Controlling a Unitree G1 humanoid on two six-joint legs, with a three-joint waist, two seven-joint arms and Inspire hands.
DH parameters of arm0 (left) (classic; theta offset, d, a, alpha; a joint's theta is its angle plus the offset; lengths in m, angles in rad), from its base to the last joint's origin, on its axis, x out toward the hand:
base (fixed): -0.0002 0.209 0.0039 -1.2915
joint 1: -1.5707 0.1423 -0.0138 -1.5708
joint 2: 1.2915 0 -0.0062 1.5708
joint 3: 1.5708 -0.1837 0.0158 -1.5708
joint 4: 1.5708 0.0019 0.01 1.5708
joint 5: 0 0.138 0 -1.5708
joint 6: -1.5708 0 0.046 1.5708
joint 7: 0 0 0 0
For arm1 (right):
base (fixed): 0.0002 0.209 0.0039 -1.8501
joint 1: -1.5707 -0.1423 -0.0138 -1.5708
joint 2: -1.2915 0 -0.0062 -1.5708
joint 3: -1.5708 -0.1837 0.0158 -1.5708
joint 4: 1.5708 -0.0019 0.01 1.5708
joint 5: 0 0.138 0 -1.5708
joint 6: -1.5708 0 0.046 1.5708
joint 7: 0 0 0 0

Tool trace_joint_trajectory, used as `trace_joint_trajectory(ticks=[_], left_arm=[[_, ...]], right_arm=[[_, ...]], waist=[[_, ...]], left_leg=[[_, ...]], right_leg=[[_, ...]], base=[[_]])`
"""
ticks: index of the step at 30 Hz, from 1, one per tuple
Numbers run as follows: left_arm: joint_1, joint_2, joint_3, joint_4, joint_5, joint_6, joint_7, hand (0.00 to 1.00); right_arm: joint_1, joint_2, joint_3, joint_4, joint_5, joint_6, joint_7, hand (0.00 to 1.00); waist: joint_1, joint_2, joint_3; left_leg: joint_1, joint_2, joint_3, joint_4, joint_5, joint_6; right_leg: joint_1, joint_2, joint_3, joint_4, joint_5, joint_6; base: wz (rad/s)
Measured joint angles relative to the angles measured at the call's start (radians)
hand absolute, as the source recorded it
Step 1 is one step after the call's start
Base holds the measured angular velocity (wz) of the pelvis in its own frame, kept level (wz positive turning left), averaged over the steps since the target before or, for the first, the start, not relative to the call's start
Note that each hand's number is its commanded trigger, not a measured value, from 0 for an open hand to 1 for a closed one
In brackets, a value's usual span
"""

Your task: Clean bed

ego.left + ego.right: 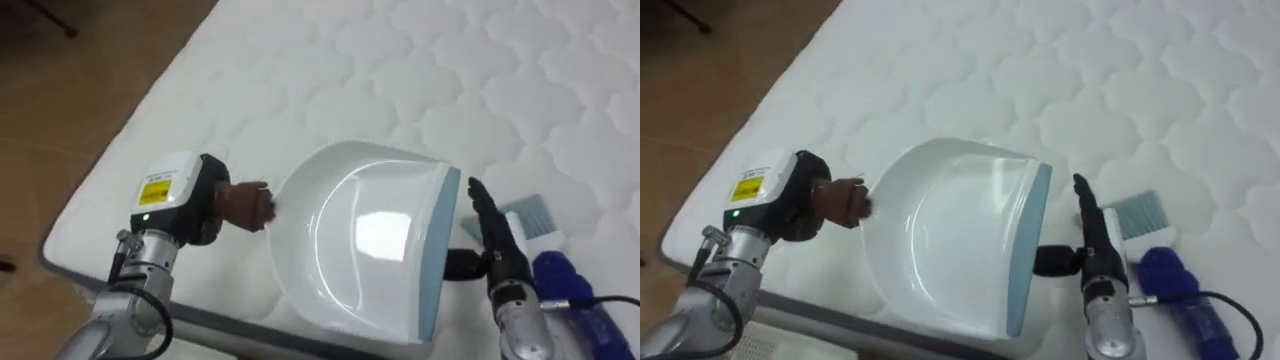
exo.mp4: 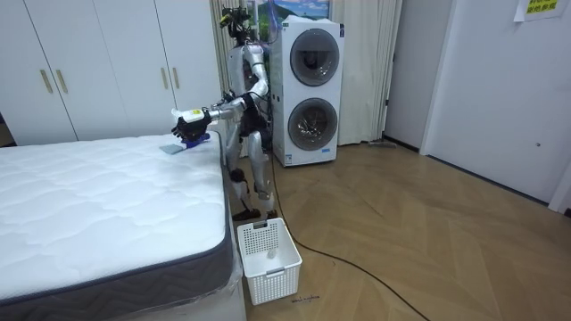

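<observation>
we are standing at the side of the bed (image 2: 107,205), by the stacked washing machines (image 2: 310,89), and reaching both arms out over the mattress (image 1: 420,70). our left hand (image 1: 205,200) is clamping the rim of the white dustpan (image 1: 360,240). the dustpan is lying on the mattress near its edge, its pale blue lip turned toward our right hand (image 1: 492,235). that hand is holding nothing, its fingers straight. it is lying just beside the blue brush (image 1: 555,280), which is resting on the mattress to its right. we are seeing no crumbs or litter on the quilted surface before us, nor in the pan. so we are judging the sweeping as not yet begun: the pan is in place. picking up the brush, sweeping, and perhaps emptying into the white basket (image 2: 268,259) on the floor are all waiting.
</observation>
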Motion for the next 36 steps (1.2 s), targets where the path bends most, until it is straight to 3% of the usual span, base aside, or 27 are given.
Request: trace_joint_trajectory(ticks=[2,4,6,7,8,9,11,12,13,14,15,20,23,28,32,36], left_arm=[[0.02,-0.002,0.0,0.012,0.0,0.016,-0.017,0.0],[0.042,-0.004,0.002,0.013,-0.001,0.043,-0.045,0.0],[0.09,-0.024,0.031,0.013,0.0,0.046,-0.071,0.0],[0.096,-0.035,0.044,0.016,0.0,0.049,-0.073,0.0],[0.103,-0.045,0.059,0.027,-0.001,0.051,-0.074,0.0],[0.107,-0.052,0.068,0.04,0.0,0.047,-0.074,0.0],[0.14,-0.07,0.092,0.042,0.001,0.04,-0.072,0.0],[0.167,-0.074,0.102,0.044,0.0,0.038,-0.072,0.0],[0.178,-0.074,0.105,0.051,-0.004,0.035,-0.072,0.0],[0.199,-0.078,0.111,0.07,-0.016,0.035,-0.072,0.0],[0.223,-0.081,0.121,0.082,-0.041,0.034,-0.071,0.0],[0.241,-0.103,0.166,0.254,-0.137,0.031,-0.072,0.0],[0.242,-0.115,0.183,0.354,-0.227,0.03,-0.074,0.0],[0.249,-0.139,0.218,0.498,-0.355,0.017,-0.083,0.0],[0.265,-0.157,0.246,0.576,-0.47,0.018,-0.13,0.0],[0.273,-0.188,0.313,0.609,-0.47,0.012,-0.165,0.0]], right_arm=[[0.003,0.0,0.003,0.035,-0.001,0.022,0.035,0.0],[0.004,-0.001,0.005,0.052,-0.013,0.049,0.062,0.0],[0.008,-0.008,0.006,0.085,-0.079,0.056,0.102,0.0],[0.015,-0.011,0.007,0.091,-0.082,0.057,0.105,0.0],[0.023,-0.014,0.01,0.119,-0.083,0.059,0.113,0.0],[0.027,-0.017,0.007,0.144,-0.084,0.066,0.126,0.0],[0.037,-0.028,0.003,0.157,-0.094,0.085,0.148,0.0],[0.04,-0.033,0.001,0.17,-0.122,0.086,0.159,0.0],[0.039,-0.034,-0.003,0.182,-0.136,0.085,0.167,0.0],[0.04,-0.029,-0.013,0.221,-0.166,0.086,0.18,0.0],[0.044,-0.03,-0.021,0.248,-0.196,0.086,0.188,0.0],[0.101,-0.031,-0.07,0.274,-0.223,0.085,0.189,0.0],[0.111,-0.01,-0.117,0.281,-0.229,0.081,0.189,0.0],[0.109,0.015,-0.159,0.358,-0.223,0.054,0.189,0.0],[0.111,0.045,-0.192,0.39,-0.227,0.042,0.183,0.0],[0.109,0.047,-0.21,0.428,-0.245,0.039,0.179,0.0]], waist=[[0.004,-0.007,-0.0038],[0.005,-0.01,-0.004],[0.021,-0.009,-0.0053],[0.026,-0.009,-0.0052],[0.04,-0.015,-0.0057],[0.042,-0.022,-0.0015],[0.055,-0.028,0.002],[0.06,-0.028,0.0023],[0.059,-0.026,0.0011],[0.06,-0.031,-0.0045],[0.057,-0.031,-0.0181],[0.058,-0.029,-0.0182],[0.053,-0.02,-0.0112],[0.049,-0.014,-0.009],[0.049,-0.025,-0.0115],[0.051,-0.036,-0.0197]], left_leg=[[0.004,0.017,-0.006,0.035,0.002,-0.003],[0.004,0.024,-0.04,0.066,0.003,-0.004],[0.008,0.013,-0.169,0.087,0.007,-0.011],[0.005,0.01,-0.202,0.098,0.011,-0.017],[-0.004,-0.005,-0.273,0.105,0.025,-0.019],[-0.016,-0.037,-0.351,0.075,0.024,-0.025],[-0.047,-0.074,-0.413,0.007,0.032,-0.028],[-0.073,-0.087,-0.445,-0.043,0.049,-0.043],[-0.086,-0.087,-0.456,-0.07,0.079,-0.043],[-0.093,-0.085,-0.464,-0.073,0.102,-0.026],[-0.072,-0.089,-0.469,-0.089,0.102,-0.027],[0.003,-0.099,-0.464,-0.141,0.102,-0.027],[0.023,-0.104,-0.468,-0.165,0.102,-0.027],[0.074,-0.107,-0.468,-0.209,0.102,-0.027],[0.091,-0.113,-0.468,-0.231,0.102,-0.027],[0.107,-0.123,-0.466,-0.248,0.103,-0.027]], right_leg=[[0.001,0.02,0.029,-0.001,-0.005,-0.009],[0.0,0.043,0.065,0.0,-0.01,-0.02],[0.008,0.089,0.144,-0.003,-0.007,-0.036],[0.012,0.1,0.163,-0.008,-0.005,-0.039],[0.022,0.113,0.198,-0.015,-0.002,-0.044],[0.026,0.115,0.232,-0.019,-0.001,-0.044],[0.027,0.123,0.292,-0.03,0.006,-0.039],[0.027,0.127,0.316,-0.032,0.008,-0.039],[0.029,0.132,0.326,-0.032,0.009,-0.037],[0.033,0.14,0.35,-0.034,0.009,-0.034],[0.039,0.146,0.365,-0.049,0.012,-0.028],[0.094,0.164,0.4,-0.101,0.02,-0.022],[0.106,0.165,0.408,-0.11,0.017,-0.019],[0.149,0.17,0.414,-0.136,0.016,-0.014],[0.156,0.172,0.423,-0.142,0.012,-0.008],[0.16,0.165,0.426,-0.133,0.006,0.001]], base=[[-0.59],[-0.72],[-1.05],[-1.01],[-0.75],[-0.71],[-0.86],[-0.94],[-0.83],[-0.61],[-0.5],[-0.26],[-0.06],[-0.02],[-0.04],[-0.02]])
